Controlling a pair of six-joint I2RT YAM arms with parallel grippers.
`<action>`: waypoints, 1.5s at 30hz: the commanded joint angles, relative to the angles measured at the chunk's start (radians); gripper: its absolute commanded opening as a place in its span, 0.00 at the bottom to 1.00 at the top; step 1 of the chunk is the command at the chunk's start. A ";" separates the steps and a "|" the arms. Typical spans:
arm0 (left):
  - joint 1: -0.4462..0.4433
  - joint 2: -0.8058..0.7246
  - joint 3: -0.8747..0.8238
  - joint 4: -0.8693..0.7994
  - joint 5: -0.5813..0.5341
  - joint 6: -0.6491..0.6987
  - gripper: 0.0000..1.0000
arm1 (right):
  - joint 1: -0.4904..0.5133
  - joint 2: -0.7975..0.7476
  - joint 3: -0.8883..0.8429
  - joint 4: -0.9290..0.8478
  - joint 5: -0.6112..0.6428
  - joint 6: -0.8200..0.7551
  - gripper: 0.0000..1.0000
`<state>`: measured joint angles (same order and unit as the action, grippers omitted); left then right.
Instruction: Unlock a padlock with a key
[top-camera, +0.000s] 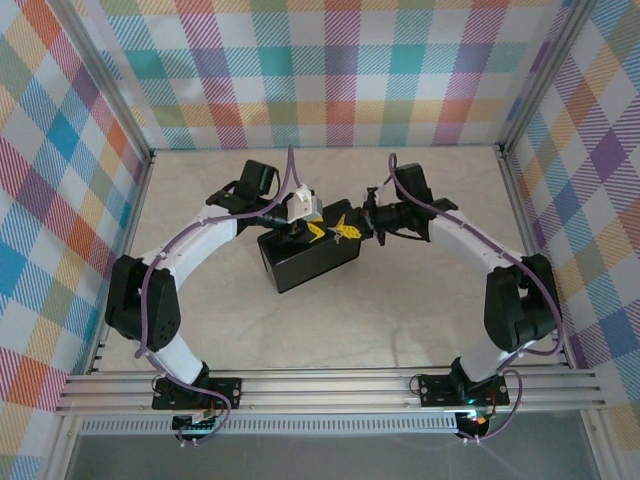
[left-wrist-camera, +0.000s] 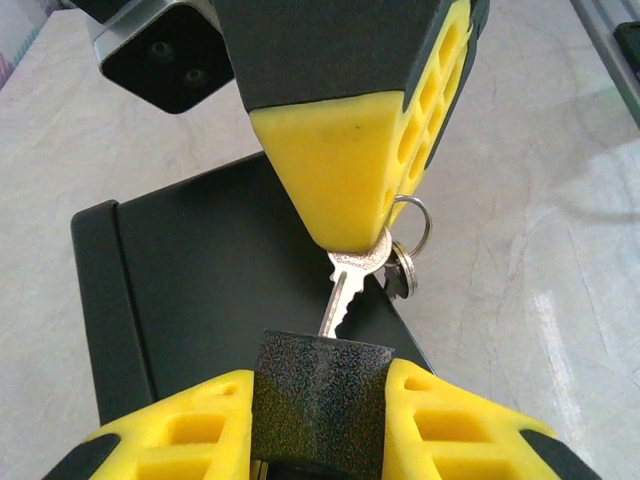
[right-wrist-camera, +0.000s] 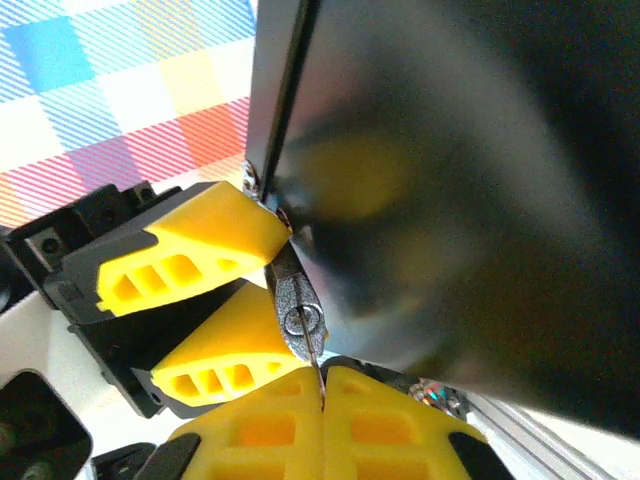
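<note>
Over the black box (top-camera: 310, 262) I see my left gripper (left-wrist-camera: 320, 425) clamped on the padlock (left-wrist-camera: 320, 385) and my right gripper (right-wrist-camera: 322, 395) pinched tight on the key (left-wrist-camera: 340, 300), its blade tip touching the padlock's keyhole face.

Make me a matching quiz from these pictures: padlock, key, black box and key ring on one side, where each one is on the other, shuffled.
1 padlock
2 key
3 black box
4 key ring

A on the table
B between the left gripper's fingers
C hanging by the key's head
D pinched by the right gripper

Pairs: 1-B, 2-D, 3-A, 4-C
</note>
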<state>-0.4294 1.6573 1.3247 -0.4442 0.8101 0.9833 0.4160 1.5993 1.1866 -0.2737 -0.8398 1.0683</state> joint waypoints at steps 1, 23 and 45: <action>-0.055 0.034 0.039 0.050 0.128 0.022 0.13 | 0.124 -0.062 -0.091 0.257 -0.084 0.180 0.00; -0.096 0.054 0.052 0.063 0.077 0.020 0.12 | 0.155 -0.023 -0.192 0.873 -0.097 0.506 0.00; -0.100 0.092 0.052 0.071 0.145 0.001 0.12 | 0.115 -0.024 -0.091 0.665 -0.172 0.281 0.04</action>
<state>-0.4278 1.7119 1.4044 -0.5045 0.7887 1.0306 0.4290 1.5719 1.0534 0.0261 -0.7994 1.2194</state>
